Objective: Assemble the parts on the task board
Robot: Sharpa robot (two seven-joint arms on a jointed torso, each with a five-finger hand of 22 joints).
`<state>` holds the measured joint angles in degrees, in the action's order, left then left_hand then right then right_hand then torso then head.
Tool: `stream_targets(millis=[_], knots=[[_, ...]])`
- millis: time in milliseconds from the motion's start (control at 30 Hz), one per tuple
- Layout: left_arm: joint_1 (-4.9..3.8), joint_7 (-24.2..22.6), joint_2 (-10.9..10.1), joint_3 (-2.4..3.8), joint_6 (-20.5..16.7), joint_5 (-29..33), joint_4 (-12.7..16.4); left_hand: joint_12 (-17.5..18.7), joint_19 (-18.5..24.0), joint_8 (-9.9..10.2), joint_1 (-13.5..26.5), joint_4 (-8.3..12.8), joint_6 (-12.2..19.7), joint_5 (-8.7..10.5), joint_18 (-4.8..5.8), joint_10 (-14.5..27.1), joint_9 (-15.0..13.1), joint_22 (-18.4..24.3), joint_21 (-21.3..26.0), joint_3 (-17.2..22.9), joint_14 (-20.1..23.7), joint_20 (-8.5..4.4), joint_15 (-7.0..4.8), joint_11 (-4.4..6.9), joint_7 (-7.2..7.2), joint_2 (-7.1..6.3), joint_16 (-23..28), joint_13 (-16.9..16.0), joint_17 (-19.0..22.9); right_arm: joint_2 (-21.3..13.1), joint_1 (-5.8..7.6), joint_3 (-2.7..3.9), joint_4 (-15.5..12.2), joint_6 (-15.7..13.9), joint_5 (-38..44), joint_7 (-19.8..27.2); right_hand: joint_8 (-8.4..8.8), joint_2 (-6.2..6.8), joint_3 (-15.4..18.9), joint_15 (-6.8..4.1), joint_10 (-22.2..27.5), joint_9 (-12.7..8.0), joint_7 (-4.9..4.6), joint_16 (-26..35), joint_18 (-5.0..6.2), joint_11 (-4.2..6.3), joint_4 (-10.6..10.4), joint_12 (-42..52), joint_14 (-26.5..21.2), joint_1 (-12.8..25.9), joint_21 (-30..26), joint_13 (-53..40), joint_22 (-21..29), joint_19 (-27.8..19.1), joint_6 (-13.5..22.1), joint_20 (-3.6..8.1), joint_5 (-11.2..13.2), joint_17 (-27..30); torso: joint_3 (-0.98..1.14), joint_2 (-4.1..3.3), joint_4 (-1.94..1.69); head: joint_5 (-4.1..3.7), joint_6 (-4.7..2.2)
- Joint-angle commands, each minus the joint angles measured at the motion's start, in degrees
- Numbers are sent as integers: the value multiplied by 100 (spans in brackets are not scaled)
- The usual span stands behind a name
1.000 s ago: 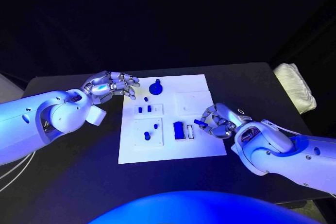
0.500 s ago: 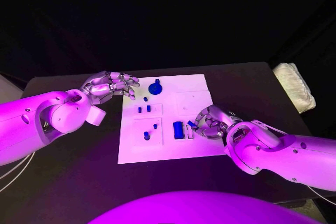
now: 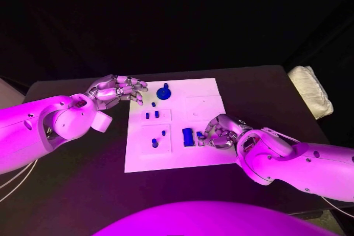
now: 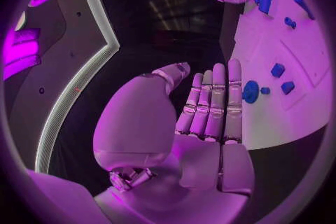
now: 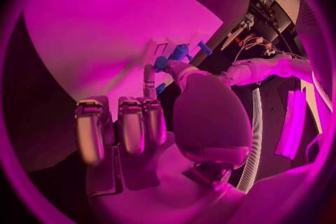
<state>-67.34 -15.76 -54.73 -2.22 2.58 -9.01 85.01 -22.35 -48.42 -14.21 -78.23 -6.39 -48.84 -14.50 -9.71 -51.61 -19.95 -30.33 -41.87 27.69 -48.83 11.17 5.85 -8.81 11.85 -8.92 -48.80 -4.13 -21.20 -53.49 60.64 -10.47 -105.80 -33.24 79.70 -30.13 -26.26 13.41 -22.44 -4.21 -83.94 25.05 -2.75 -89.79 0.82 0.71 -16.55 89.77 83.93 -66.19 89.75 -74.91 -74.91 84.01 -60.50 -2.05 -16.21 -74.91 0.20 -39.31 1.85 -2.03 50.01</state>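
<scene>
The white task board (image 3: 180,156) lies mid-table. On it are a round blue knob part (image 3: 163,93), two small blue blocks (image 3: 151,114), a blue peg (image 3: 155,142) and a tall blue block (image 3: 187,137). My right hand (image 3: 219,131) is low over the board's right side and pinches a small blue part (image 3: 200,135) right beside the tall block. In the right wrist view that part (image 5: 162,61) sits between thumb and fingertip. My left hand (image 3: 116,90) hovers at the board's far left corner and holds nothing. Its fingers (image 4: 213,101) lie straight side by side near the knob (image 4: 251,91).
A folded white cloth (image 3: 310,90) lies at the right edge of the black table (image 3: 81,185). My right forearm (image 3: 295,156) covers the table to the right of the board. The left forearm (image 3: 44,126) lies over the table's left side.
My right hand has moved left and down with the small blue part, bringing it up against the tall blue block. The left hand has stayed where it was.
</scene>
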Motion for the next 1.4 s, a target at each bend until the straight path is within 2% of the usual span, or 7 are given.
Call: stream_targets(millis=[33,400,567,800,1100,1333,1400], knots=[[0,-19,11,2,89,-58,4,35,-7,-37,-28,-3,-23,-17,-69,39,-2,-5,3,20,39,-7,-15,-17,-15,18,-24,-1,7,19,-8,1,-10,287,46,-67,10,-23,67,-32,-606,-7,-38,-21,-82,31,-3,23,607,82,25,-1509,-1509,599,-25,47,-26,-1509,4,3,-3,-7,-1],[0,-7,-4,2,91,-62,11,36,-6,-36,-30,-2,-19,-17,-69,41,-1,-6,2,20,40,-8,-15,-18,-14,16,-24,-1,8,54,-10,2,108,407,47,-73,5,-72,87,-33,-606,-9,-32,-21,-82,34,-3,23,607,123,25,-1509,-1509,599,-34,47,-32,-1509,-1,-4,4,-23,-1],[0,-5,-11,2,90,-62,10,36,-6,-36,-30,-2,-19,-17,-69,41,-1,-6,2,20,40,-8,-15,-18,-14,16,-24,-1,8,78,-9,2,176,444,77,-66,5,-104,79,-34,-606,-11,-28,-21,-82,37,7,23,607,117,25,-1509,-1509,599,-30,48,-45,-1509,1,1,-13,-28,-1],[0,-1,-11,1,95,-62,3,36,-6,-36,-30,-2,-19,-17,-69,41,-1,-6,2,20,40,-8,-15,-18,-14,16,-24,-1,8,107,-8,3,189,413,90,-21,1,-177,54,-39,-606,-14,-23,-21,-82,42,13,23,607,108,25,-1509,-1509,599,-31,51,-78,-1509,5,-6,2,-22,-1],[1,12,-5,0,98,-62,-26,38,-4,-36,-38,1,-14,-21,-68,43,0,-10,-2,26,42,-8,-14,-20,-12,17,-23,0,10,124,-8,3,159,423,109,144,-4,-243,54,-39,-606,-18,-25,-21,-82,40,-2,23,607,170,25,-1509,-1509,599,-33,53,-94,-1509,1,1,-5,-31,-1],[1,16,-4,-1,106,-62,-36,39,-4,-37,-36,-2,-14,-23,-67,44,1,-12,-3,28,42,-8,-13,-21,-11,21,-23,0,10,124,-9,4,111,419,88,222,-17,-351,20,-42,-606,-19,-17,-21,-82,47,-1,23,607,209,25,-1509,-1509,599,-47,55,-126,-1509,4,2,-2,-19,-1],[1,17,-6,-1,106,-62,-36,39,-4,-37,-36,-2,-14,-23,-67,44,1,-12,-3,28,42,-8,-13,-21,-11,21,-23,0,10,120,-9,4,103,420,84,225,-29,-409,41,-42,-606,-22,-19,-21,-82,46,-12,23,607,333,25,-1509,-1509,599,-62,57,-60,-1509,2,-3,1,-22,-1]])
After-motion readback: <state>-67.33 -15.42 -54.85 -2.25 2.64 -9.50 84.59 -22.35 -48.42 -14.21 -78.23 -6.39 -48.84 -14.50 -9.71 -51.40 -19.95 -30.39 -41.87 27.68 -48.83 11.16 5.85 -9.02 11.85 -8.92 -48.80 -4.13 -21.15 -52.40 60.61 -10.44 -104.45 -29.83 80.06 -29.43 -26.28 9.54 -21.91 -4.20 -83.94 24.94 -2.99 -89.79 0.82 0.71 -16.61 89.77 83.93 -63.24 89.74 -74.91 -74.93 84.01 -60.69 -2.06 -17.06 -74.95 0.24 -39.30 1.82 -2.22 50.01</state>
